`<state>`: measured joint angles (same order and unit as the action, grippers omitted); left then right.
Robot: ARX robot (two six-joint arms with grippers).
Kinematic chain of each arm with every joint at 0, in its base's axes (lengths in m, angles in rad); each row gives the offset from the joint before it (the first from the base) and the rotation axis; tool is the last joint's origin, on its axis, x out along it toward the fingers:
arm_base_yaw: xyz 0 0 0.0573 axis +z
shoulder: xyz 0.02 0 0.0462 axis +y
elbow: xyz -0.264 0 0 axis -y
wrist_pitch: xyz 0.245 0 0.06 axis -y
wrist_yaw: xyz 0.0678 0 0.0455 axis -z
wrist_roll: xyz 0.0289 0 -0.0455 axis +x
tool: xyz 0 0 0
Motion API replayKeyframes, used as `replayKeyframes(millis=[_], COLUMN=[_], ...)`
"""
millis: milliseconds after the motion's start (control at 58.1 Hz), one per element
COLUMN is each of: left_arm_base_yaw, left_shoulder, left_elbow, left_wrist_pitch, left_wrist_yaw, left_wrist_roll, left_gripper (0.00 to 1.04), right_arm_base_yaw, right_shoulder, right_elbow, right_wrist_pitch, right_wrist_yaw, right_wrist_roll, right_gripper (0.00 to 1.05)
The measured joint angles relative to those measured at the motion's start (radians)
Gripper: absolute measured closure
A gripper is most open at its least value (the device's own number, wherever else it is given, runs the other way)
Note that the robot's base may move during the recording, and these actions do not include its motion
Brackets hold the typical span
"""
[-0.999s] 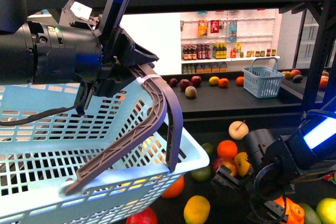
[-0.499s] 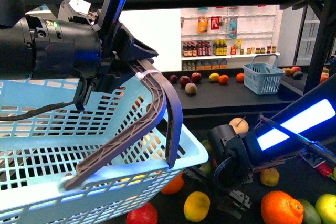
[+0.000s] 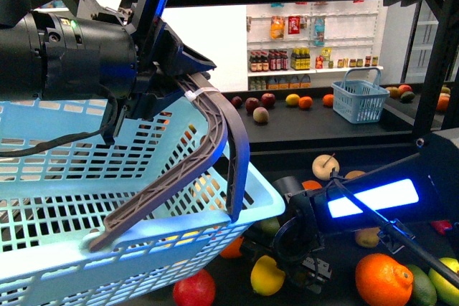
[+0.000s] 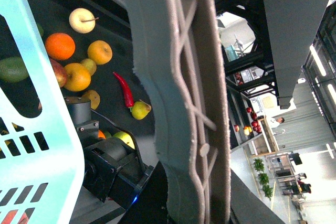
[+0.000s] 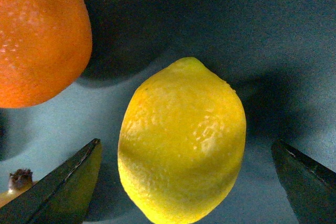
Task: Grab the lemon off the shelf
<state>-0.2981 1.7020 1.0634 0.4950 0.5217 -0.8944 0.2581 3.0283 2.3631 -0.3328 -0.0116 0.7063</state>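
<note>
Lemon, bright yellow, oval, dimpled waxy skin, lies on the flat dark deck of the black metal shelf just beside a pebbly round orange; prob. light, firm, a bit slippery, so best pinched across its fat middle, not the tapered tips. L to R in front view: left gripper clamped on the grey-brown ribbed plastic handle of a pale-blue slotted basket, lemon low at centre, then right gripper w/ dark wedge fingers spread wide either side of the fruit, not touching.
</note>
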Motion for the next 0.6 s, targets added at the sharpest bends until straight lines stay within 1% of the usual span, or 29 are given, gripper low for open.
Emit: replayKeyframes(millis=[172,413,482,499,517,568,603], left_arm_base_yaw=[0.0,0.0,0.0,0.0,0.0,0.0,0.0], left_shoulder=[0.0,0.0,0.0,0.0,0.0,0.0,0.0], left_elbow=[0.0,0.0,0.0,0.0,0.0,0.0,0.0], left_wrist_pitch=[0.0,0.0,0.0,0.0,0.0,0.0,0.0], left_wrist_yaw=[0.0,0.0,0.0,0.0,0.0,0.0,0.0], left_wrist_roll=[0.0,0.0,0.0,0.0,0.0,0.0,0.0], left_gripper=[0.95,0.95,0.95,0.95,0.95,0.95,0.95], right_arm_base_yaw=[0.0,0.005,0.007,0.008,0.009,0.01,0.01], right_shoulder=[0.074,0.202,0.215,0.216,0.216,0.209,0.202], right_elbow=[0.121,0.356,0.377,0.373,0.372,0.351,0.335], right_wrist_pitch=[-0.056,-0.178,-0.181,-0.175,-0.173,-0.153,-0.141], right_wrist_yaw=[0.016,0.019,0.019,0.019,0.019,0.018,0.016], right_wrist_roll=[-0.02,-0.033,-0.036,-0.039,-0.039,-0.042,-0.043], right_gripper=[0.07,0.07,0.07,0.12,0.13,0.21,0.25])
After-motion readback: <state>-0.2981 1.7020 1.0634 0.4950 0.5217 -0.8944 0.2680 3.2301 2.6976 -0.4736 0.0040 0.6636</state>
